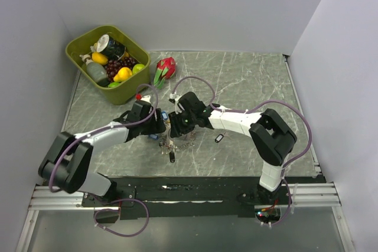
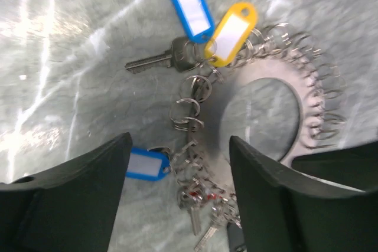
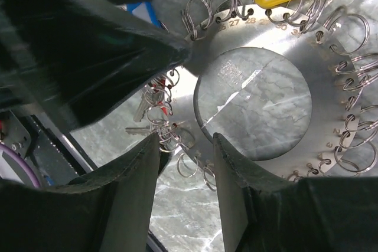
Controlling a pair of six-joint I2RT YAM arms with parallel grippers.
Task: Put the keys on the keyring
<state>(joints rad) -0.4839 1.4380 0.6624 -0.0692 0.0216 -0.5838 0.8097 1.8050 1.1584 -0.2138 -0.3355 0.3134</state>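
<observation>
While both arms fold inward at mid-table in the top view, we see the left gripper and right gripper meeting over the keyring, a black-tagged key loose beside it and a green bin well behind. From the left wrist, its jaws stand wide apart above the ring, a blue tag and yellow tag at its edge. From the right wrist, its jaws part astride the rim, a dark finger of the left arm blocks the upper left, and only here do we read stamped numbers.

Keyring on table, keys along its rim.
</observation>
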